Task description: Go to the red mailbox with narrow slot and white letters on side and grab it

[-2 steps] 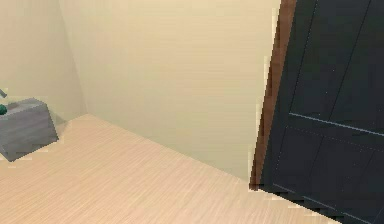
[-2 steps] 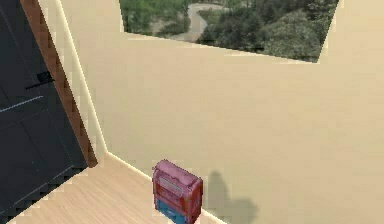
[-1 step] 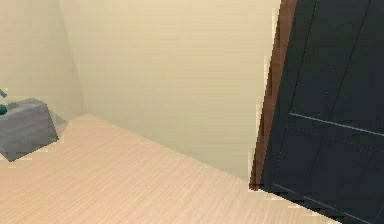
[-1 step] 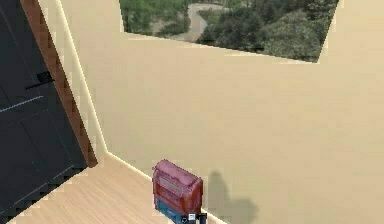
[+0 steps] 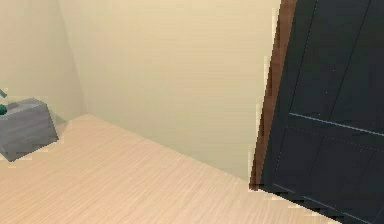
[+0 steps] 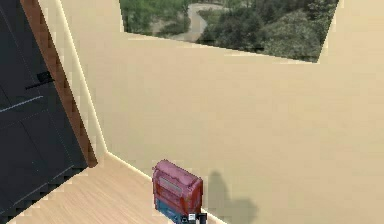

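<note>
Arm side view, 6 o'clock: you have the red mailbox standing upright on the wooden floor, on a blue base, close to the cream wall. Its slot and letters are too small to make out. Just below it, at the bottom edge, small white and dark pieces show: the arm's far end with the gripper. The mailbox stands right at or behind it, so you cannot tell whether the gripper holds anything, whether it touches the box, or how its fingers stand.

12 o'clock: 1 window, with trees and a pale path outside.
9 o'clock: 1 dark door in a brown frame, with a dark handle.

Forward view, 3 o'clock: the dark door and brown frame again, reaching down to the floor.
9 o'clock: 1 grey box on the floor by the wall, with a green object on top at the picture's edge.
11 o'clock: 2 cream walls meet in a corner.
</note>
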